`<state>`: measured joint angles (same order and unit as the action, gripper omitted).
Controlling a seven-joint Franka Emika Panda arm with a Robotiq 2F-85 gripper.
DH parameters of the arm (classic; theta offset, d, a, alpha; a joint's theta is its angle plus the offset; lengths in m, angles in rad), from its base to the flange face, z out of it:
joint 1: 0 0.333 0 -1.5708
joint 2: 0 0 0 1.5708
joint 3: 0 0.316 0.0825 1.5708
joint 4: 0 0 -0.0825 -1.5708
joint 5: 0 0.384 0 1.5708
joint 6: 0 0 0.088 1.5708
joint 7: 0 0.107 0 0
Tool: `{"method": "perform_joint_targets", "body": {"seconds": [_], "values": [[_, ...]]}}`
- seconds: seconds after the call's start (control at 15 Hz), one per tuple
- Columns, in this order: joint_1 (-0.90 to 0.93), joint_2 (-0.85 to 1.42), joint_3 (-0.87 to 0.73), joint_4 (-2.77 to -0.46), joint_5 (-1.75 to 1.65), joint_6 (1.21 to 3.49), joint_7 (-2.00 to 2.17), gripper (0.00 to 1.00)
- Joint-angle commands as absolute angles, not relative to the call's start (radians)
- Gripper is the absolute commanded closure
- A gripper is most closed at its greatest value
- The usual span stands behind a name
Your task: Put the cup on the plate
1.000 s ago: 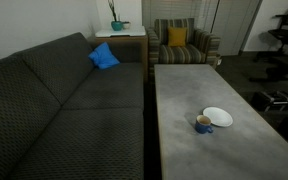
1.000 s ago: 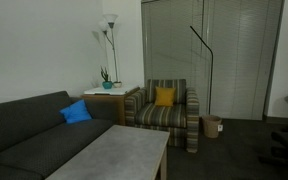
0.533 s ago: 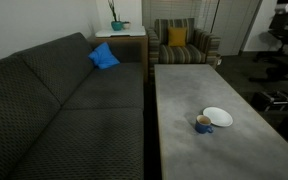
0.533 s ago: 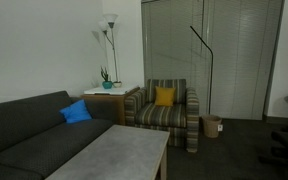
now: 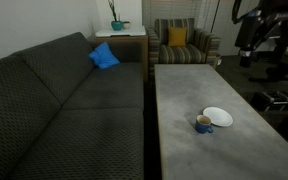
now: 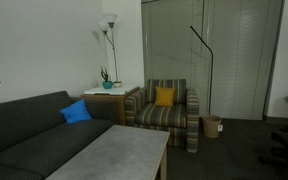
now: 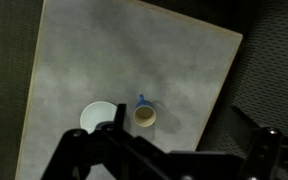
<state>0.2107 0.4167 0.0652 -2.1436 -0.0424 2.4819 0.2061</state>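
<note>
The small dark blue cup [image 5: 203,123] stands upright on the grey table [image 5: 184,90], beside and just off the near side of the small white plate [image 5: 217,116]. In the wrist view the cup [image 7: 144,116] shows its tan inside, with the plate [image 7: 96,117] next to it. My gripper [image 7: 169,152] hangs high above the table, well apart from both, with its fingers spread and nothing between them. In an exterior view the dark arm [image 5: 250,30] is high at the far side of the table. The cup and plate are out of frame in the exterior view of the lamp corner.
A dark grey sofa [image 5: 64,100] runs along one long side of the table. A blue cushion [image 5: 104,56] lies on it. A striped armchair [image 5: 180,42] with a yellow cushion stands at the table's far end. A side table with a plant [image 5: 117,28] is beside it.
The arm has swung into view at the top of the exterior view with the cup. The cup and plate have not moved.
</note>
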Motion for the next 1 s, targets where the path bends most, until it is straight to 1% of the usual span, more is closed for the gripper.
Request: {"method": "perform_joint_targets", "body": {"seconds": [0.0, 0.4, 0.47, 0.93], "values": [[0.228, 0.538, 0.034, -2.032, -0.097, 2.455, 0.250, 0.00], [0.213, 0.645, 0.021, -1.916, -0.074, 2.432, 0.236, 0.00], [0.217, 0.625, 0.022, -1.958, -0.076, 2.471, 0.240, 0.00], [0.215, 0.654, 0.026, -1.930, -0.069, 2.479, 0.235, 0.00]]}}
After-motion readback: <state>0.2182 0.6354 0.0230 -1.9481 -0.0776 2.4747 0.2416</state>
